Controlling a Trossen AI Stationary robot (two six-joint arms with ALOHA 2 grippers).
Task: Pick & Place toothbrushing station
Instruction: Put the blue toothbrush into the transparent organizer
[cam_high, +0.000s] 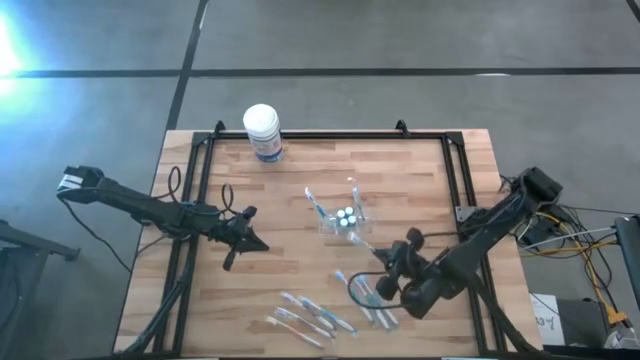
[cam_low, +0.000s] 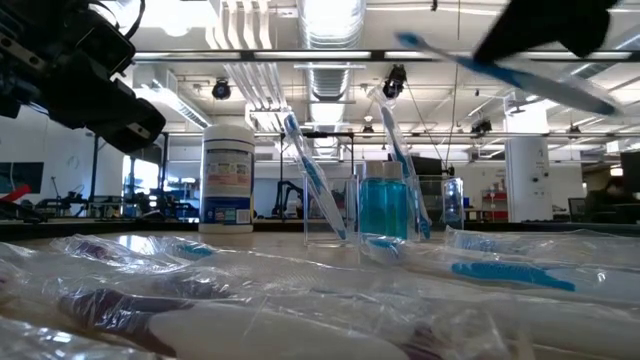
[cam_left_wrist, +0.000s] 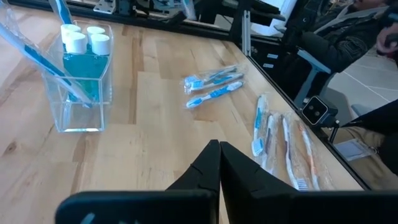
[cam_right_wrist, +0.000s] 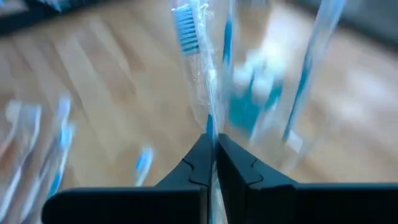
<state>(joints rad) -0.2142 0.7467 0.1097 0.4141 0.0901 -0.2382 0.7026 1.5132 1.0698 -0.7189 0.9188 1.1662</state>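
Observation:
The toothbrushing station (cam_high: 345, 218) is a clear plastic holder standing at mid-table, with two blue toothbrushes leaning in it and small teal bottles with white caps (cam_left_wrist: 81, 43). My right gripper (cam_high: 392, 254) hangs just to its near right, shut on a plastic-wrapped blue toothbrush (cam_right_wrist: 193, 56) that shows high in the low view (cam_low: 500, 65). My left gripper (cam_high: 250, 240) waits shut, to the holder's left, above the wood; in its wrist view (cam_left_wrist: 219, 152) nothing is between the fingers. My right gripper pinches the wrapped toothbrush by its handle (cam_right_wrist: 210, 127) between the two shut fingers. The fingers slant down from the table's near right, and the brush runs on ahead of them with its bristle head (cam_right_wrist: 183, 25) at the far end. It is lifted clear of the table and tilted.
A white round tub with a blue label (cam_high: 262, 130) stands at the far edge. Several wrapped toothbrushes lie near the front edge (cam_high: 310, 315), and a few more lie below my right gripper (cam_high: 368, 300). A black frame (cam_high: 200, 170) borders the wooden top.

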